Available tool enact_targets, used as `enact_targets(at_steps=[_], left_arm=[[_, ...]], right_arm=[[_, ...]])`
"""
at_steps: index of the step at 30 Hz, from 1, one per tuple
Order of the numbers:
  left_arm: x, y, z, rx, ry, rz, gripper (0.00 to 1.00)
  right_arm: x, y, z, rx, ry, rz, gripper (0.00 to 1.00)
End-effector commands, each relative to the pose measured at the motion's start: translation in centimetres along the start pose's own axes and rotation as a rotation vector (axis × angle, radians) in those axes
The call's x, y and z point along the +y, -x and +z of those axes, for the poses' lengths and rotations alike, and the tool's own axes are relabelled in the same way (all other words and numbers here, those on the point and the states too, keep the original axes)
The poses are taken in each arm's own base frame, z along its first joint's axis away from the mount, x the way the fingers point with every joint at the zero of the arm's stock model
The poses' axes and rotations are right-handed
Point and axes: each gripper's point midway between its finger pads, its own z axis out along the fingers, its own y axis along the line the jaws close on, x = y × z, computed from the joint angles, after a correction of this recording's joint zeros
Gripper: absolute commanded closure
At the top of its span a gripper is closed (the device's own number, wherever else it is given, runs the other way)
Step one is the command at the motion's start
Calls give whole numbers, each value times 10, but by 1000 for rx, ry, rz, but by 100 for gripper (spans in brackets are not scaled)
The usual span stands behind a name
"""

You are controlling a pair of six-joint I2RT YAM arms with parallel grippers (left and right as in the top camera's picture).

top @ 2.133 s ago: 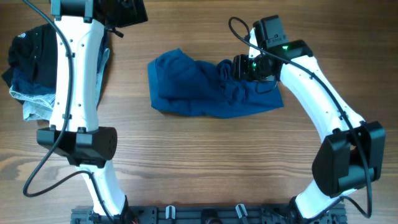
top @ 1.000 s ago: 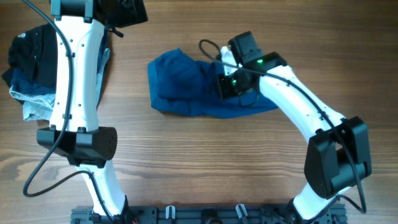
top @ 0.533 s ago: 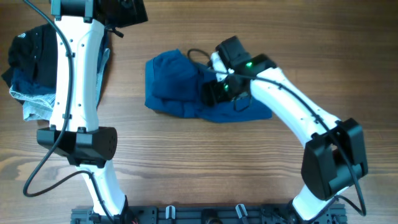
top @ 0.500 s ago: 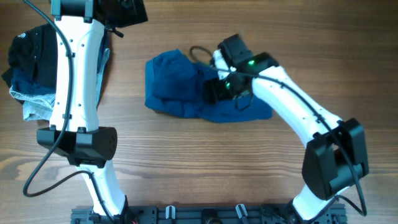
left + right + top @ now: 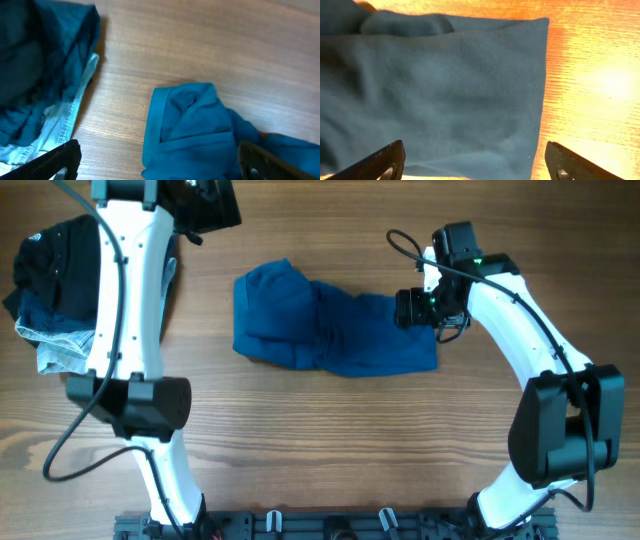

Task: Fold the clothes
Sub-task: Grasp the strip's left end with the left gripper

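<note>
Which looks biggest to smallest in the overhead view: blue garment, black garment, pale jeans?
1. blue garment: clearly the largest.
2-3. black garment, then pale jeans: the black garment's visible patch is clearly larger. The jeans are partly covered by the black garment and the left arm.

Royal-blue garment [image 5: 330,330]: plain, no print, soft cloth, creased. It lies on the wooden table [image 5: 330,440], roughly mid-width and in the far half, in one long strip running left to right.

- Left end: the broader part, with several layers folded over each other. The left wrist view shows a hem band down the outer edge and a raised ridge of cloth.
- Middle: bunched wrinkles.
- Right end: narrower and flatter. The right wrist view shows smooth cloth ending in a straight edge with a square far corner, and a rolled fold along the far side.

The fold is loose and uneven.
</note>
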Motion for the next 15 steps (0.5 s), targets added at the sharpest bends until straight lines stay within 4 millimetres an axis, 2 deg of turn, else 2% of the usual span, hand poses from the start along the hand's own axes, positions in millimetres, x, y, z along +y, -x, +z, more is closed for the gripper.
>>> enact_targets(at_steps=[1,4,8,11,15], left_arm=[[2,-9,31,84,12,-10,0],[2,-17,42,126,20,7,0],[-5,-34,52,219,-43,100,0],[-13,-54,69,340,-141,154,0],[-10,-76,102,465,-249,185,0]], right_arm=[[-5,-13,23,22,-4,-34,12],[-7,-19,33,17,-5,-29,15],[-7,-12,32,-7,-2,-25,14],[-6,-8,28,-12,12,-23,13],[-5,2,12,-17,11,-32,11]])
